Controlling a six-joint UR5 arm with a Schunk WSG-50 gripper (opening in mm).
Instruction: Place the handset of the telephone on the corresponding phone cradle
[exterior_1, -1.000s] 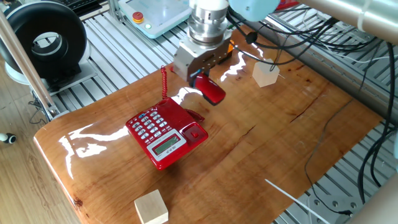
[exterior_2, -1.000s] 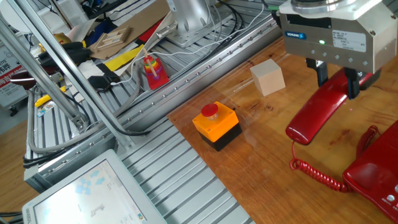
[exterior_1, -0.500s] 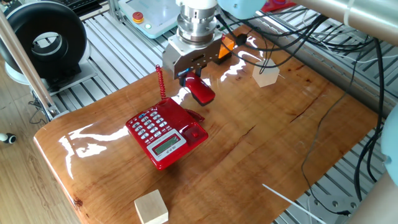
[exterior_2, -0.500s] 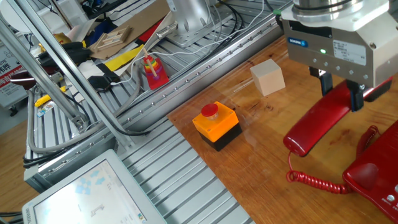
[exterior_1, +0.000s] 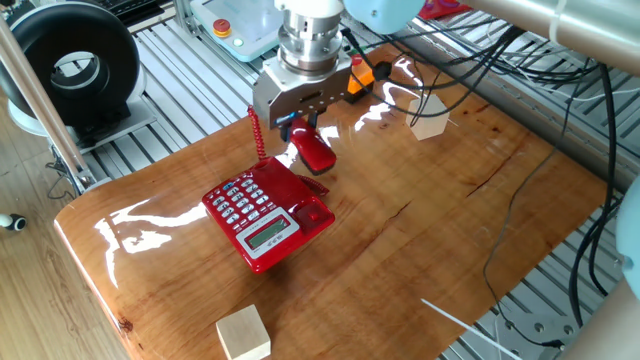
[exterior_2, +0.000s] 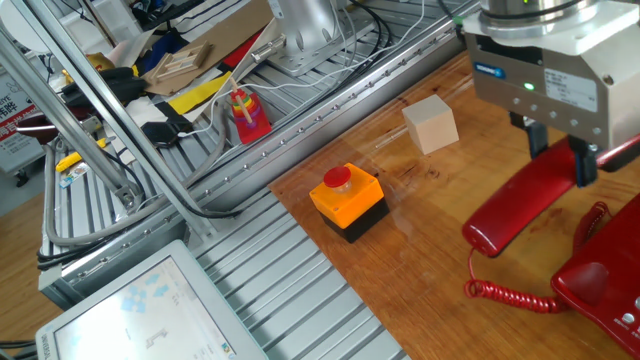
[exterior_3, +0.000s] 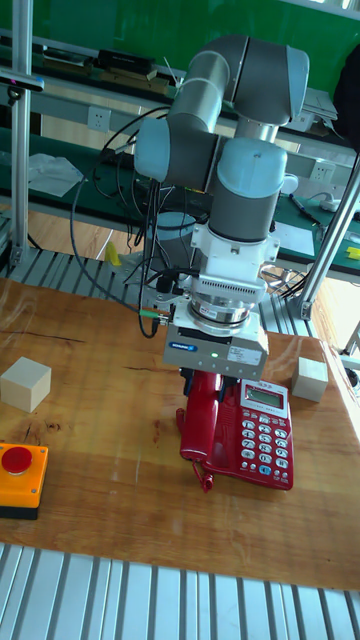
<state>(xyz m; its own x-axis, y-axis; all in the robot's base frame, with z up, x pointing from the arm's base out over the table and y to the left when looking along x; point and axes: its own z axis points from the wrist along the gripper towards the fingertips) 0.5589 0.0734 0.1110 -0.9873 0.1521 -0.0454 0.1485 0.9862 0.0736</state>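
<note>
Transport step of the placement: the end effector (exterior_2: 563, 158) is clenched on the middle of the handset (exterior_2: 520, 201), which hangs tilted in the air just beside the telephone (exterior_1: 268, 214), one dark end well above the counter (exterior_1: 430, 240), its red coiled cord (exterior_2: 508, 293) hanging in the air to the base. In the tall fixed view the handset (exterior_3: 203, 414) lies alongside the keyless strip of the base, the phone cradle (exterior_3: 225, 432), apparently not yet seated in it; whether it touches the base cannot be told. Judged from this, the next move calls for bringing the receiver level and parallel over the cradle, lowering it until both ends settle in the recess, and only then releasing, with care that the cord does not drag the light base. The counter is a glossy varnished wooden slab with bright glare, mounted on a ribbed aluminium frame. On it stand two pale wooden blocks (exterior_1: 243, 333) (exterior_2: 430, 124) and an orange box with a red push-button (exterior_2: 346, 199). Around it: cables, a black fan (exterior_1: 70, 62), and green panels behind the arm.
</note>
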